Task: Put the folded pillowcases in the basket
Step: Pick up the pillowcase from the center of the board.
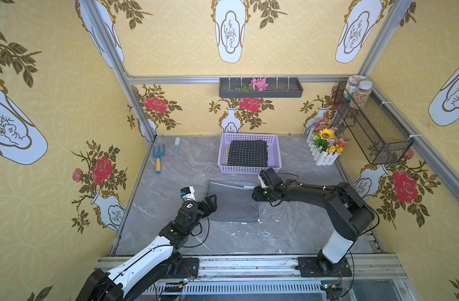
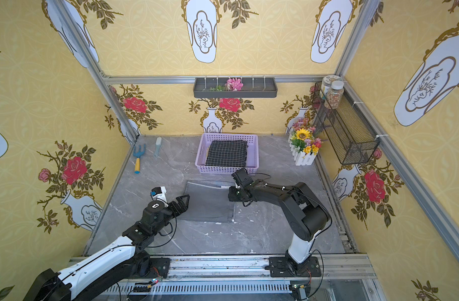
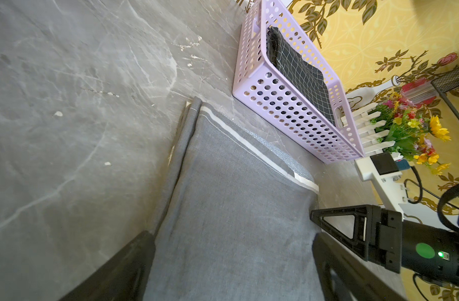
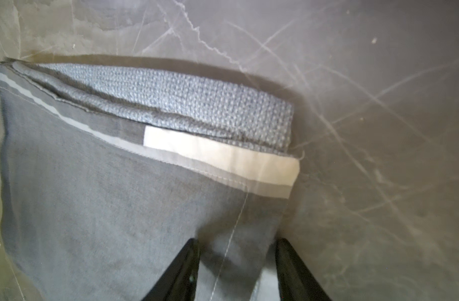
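Pillowcase (image 1: 233, 202) is flat on the counter (image 1: 171, 234), centre of frame in both top views. The basket (image 1: 249, 170) is directly above it in frame, close but not touching. The pillowcase's white-striped hem runs across the frame, parallel to the basket's near wall, so my read is a straight lift-and-carry toward frame top, no rotation.

Left claw (image 1: 211, 204) is at the pillowcase's left edge, jaws spread fully, nothing in them. Right claw (image 4: 236, 246) is at the upper-right corner, beside the basket, so it's the nearer arm to the drop.

In the top views the right wrist hides that claw's jaws. The right wrist view shows them apart, with grey cloth between and not pinched. It's clear enough to show the cloth's stitching, but cloth contact is unclear.

The left wrist view shows the stacked fold layers at the hem and the bare strip of counter before the basket wall. The top views show a black checked cloth (image 1: 248, 153) already covering most of the basket floor, so the pillowcase lands on top.
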